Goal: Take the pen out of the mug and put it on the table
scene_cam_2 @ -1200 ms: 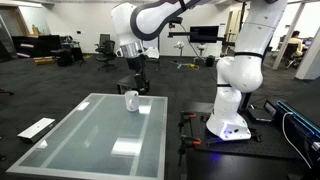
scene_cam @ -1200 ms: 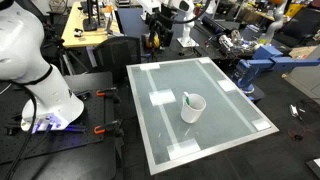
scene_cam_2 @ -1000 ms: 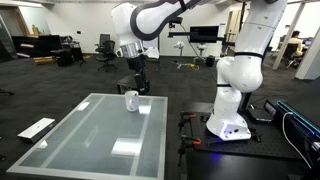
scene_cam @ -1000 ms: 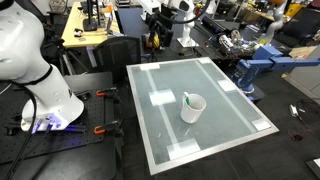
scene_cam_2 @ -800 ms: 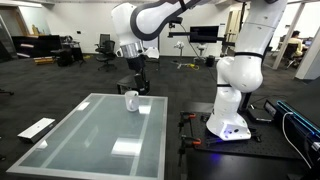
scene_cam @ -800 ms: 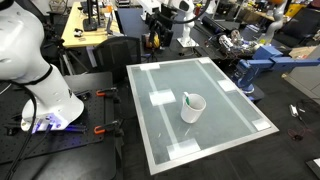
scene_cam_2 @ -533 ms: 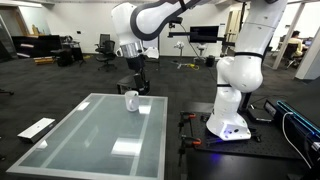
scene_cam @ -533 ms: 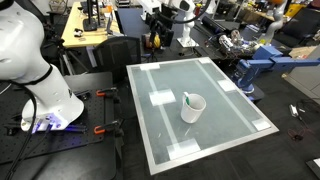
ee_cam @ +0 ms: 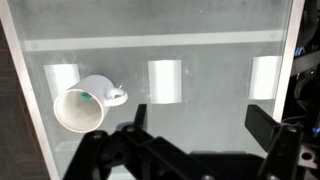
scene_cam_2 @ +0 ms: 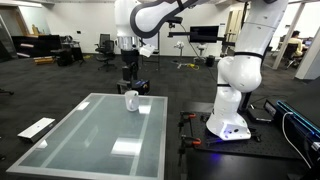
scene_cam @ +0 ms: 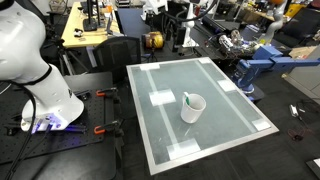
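Table (scene_cam: pixel 160 140) with the white mug (scene_cam: pixel 193 107) standing upright on it, handle to the side; in the second exterior view the mug sits toward one edge rather than at the centre. The green pen (scene_cam: pixel 186 99) is inside the mug, leaning against its rim with the upper end just above the lip. In the wrist view the mug (ee_cam: pixel 82 103) lies at the left of the picture, seen from above, and the pen (ee_cam: pixel 86 97) shows as a small green spot within its opening. White tape patches (ee_cam: pixel 165 80) lie on the tabletop beside the mug; the nearest is just left of its rim, two more lie farther right. The gripper (scene_cam_2: pixel 127 75) hangs above and beyond the mug, well apart from it, over the tabletop. In the wrist view the gripper (ee_cam: pixel 197 125) has its jaws spread wide with only bare tabletop between them. The arm's white base (scene_cam_2: pixel 232 90) stands beside the table, away from the mug
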Controlling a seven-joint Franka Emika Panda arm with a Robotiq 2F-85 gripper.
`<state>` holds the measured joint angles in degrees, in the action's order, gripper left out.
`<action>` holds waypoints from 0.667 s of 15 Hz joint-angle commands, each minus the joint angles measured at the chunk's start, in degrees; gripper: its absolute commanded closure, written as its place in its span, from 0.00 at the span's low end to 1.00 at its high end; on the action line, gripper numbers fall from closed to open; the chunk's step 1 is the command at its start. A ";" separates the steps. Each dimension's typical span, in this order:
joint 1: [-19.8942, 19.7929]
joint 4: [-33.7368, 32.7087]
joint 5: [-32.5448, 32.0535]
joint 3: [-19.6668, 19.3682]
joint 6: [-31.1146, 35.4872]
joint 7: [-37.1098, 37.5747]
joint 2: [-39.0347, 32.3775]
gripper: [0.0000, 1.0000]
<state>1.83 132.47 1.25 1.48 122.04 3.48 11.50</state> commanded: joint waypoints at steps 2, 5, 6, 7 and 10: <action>-3.44 -0.26 -4.69 -0.05 7.80 10.03 0.13 0.00; -5.74 -0.12 -8.46 -0.17 12.53 16.89 -0.34 0.00; -6.45 -0.23 -9.24 -0.38 13.35 18.51 -0.66 0.00; -7.11 -0.26 -10.25 -0.47 13.93 20.26 -0.86 0.00; -8.93 -0.16 -12.30 -0.93 16.00 24.88 -1.86 0.00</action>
<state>-5.60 132.45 -8.75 0.86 135.39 23.65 10.85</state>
